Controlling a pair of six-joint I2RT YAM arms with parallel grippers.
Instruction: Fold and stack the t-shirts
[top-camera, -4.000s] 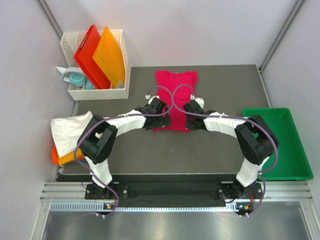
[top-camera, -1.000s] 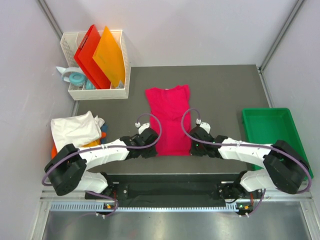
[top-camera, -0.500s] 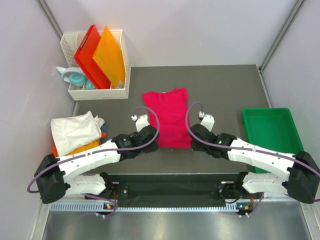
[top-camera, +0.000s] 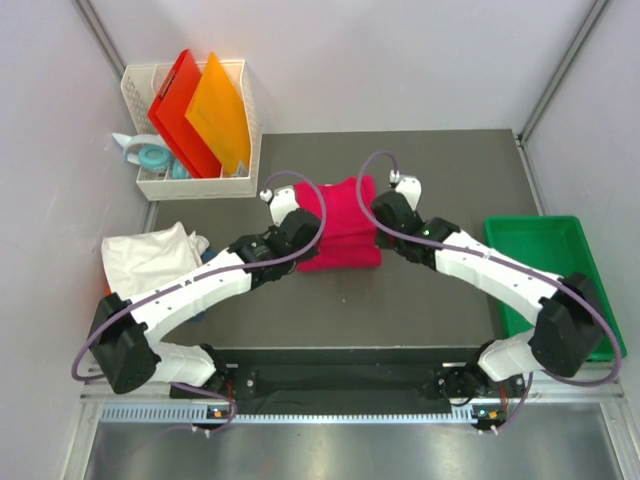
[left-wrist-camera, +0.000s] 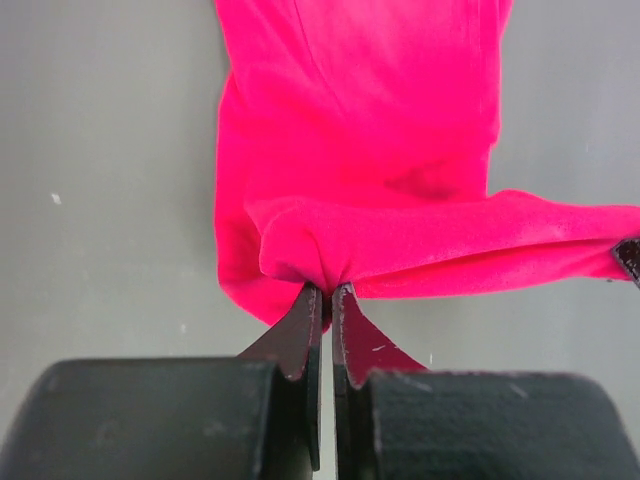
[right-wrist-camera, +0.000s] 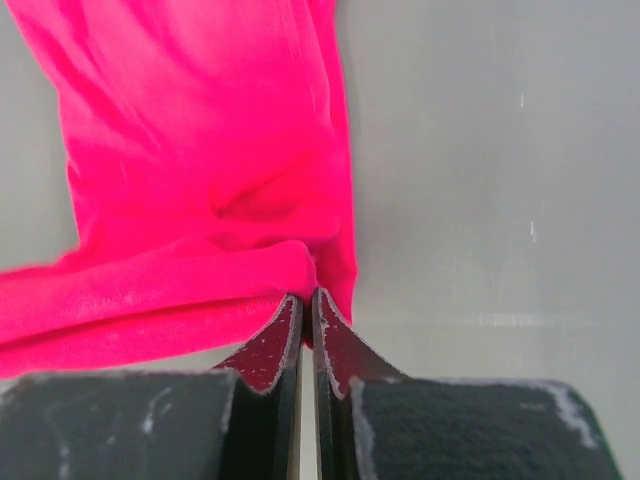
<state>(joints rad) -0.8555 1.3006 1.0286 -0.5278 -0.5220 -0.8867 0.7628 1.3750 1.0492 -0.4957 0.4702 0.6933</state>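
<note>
The crimson-pink t-shirt (top-camera: 345, 235) lies at the middle of the table (top-camera: 450, 170), nearer the far edge, with its near part doubled over the rest. The left gripper (left-wrist-camera: 327, 290) is clamped on the left corner of that raised fold. The right gripper (right-wrist-camera: 306, 297) is clamped on the right corner. Both pinch the cloth tight. The white t-shirt (top-camera: 148, 255) sits crumpled at the table's left edge.

Crimson t-shirt (left-wrist-camera: 360, 120) runs off both wrist views.
</note>
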